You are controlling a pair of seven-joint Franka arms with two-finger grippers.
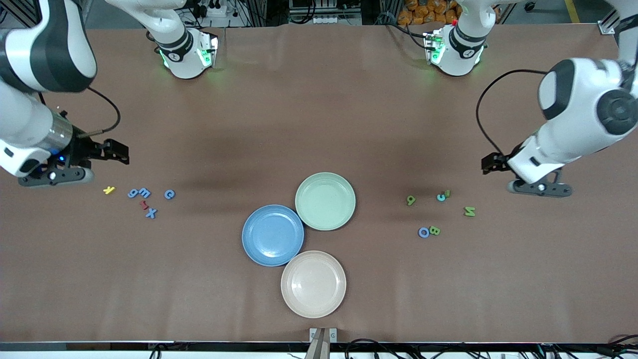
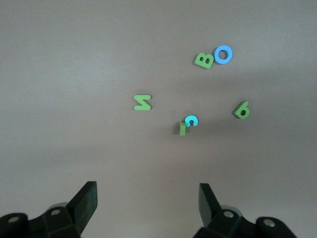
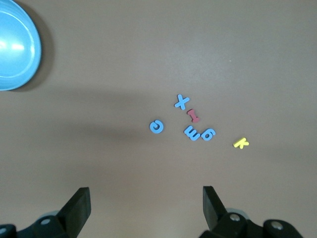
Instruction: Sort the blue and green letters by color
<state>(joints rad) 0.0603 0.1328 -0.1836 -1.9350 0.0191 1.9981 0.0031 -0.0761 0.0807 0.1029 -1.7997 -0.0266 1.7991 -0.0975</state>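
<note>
front view shows the letters in two loose clusters on the tabletop, none yet on a plate. toward the right arm's end lie blue letters (image 1: 149, 199) with a small yellow letter (image 1: 108, 190) and a dark red letter (image 1: 143, 204) among them. toward the left arm's end lie green letters (image 1: 451, 212), a blue o (image 1: 423, 232) touching a green b (image 1: 434, 230), and a lighter blue c (image 1: 441, 197) against a small green piece. between the clusters sit a blue plate (image 1: 249, 244), a green plate (image 1: 349, 189) and a pale pink plate (image 1: 289, 304), edges touching.

sorting looks barely begun: a first pick is being lined up. the next move calls for one arm to drop onto a single letter, clear of its neighbours.

the left gripper (image 2: 148, 198) hangs over bare tabletop beside its cluster, fingers spread wide, holding nothing. the right gripper (image 3: 146, 201) hangs beside its cluster, fingers likewise spread and empty.
</note>
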